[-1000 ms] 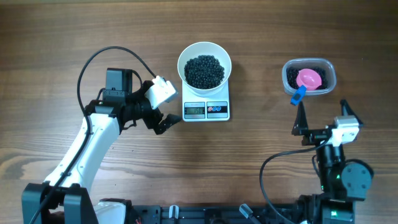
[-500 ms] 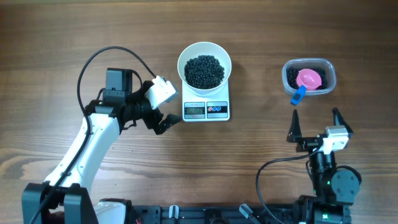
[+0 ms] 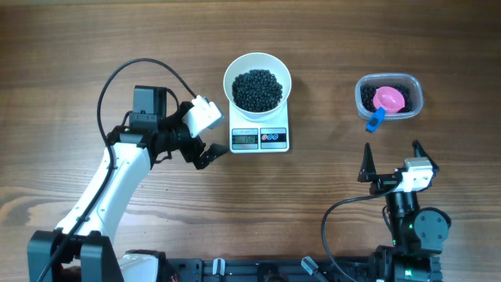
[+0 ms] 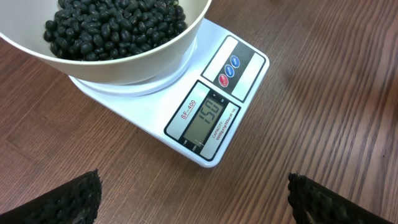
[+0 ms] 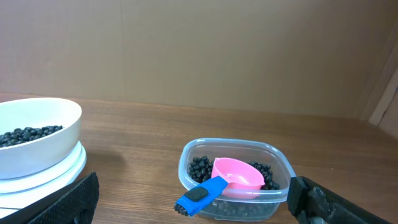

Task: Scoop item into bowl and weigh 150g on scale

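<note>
Black beans (image 3: pixel 257 89) are filling the bowl (image 3: pixel 232 72) on the scale (image 3: pixel 259 139), now showing 150. Left fingers (image 3: pixel 208 154) and right fingers (image 3: pixel 391 159) are hovering spread and empty, seemingly because weighing is done.

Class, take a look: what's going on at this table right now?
Nothing is being handled. The white bowl of black beans sits on the scale, whose display appears to read 150. The pink scoop lies in the clear container. The left gripper hovers open beside the scale; the right gripper, open and empty, is near the container.
</note>
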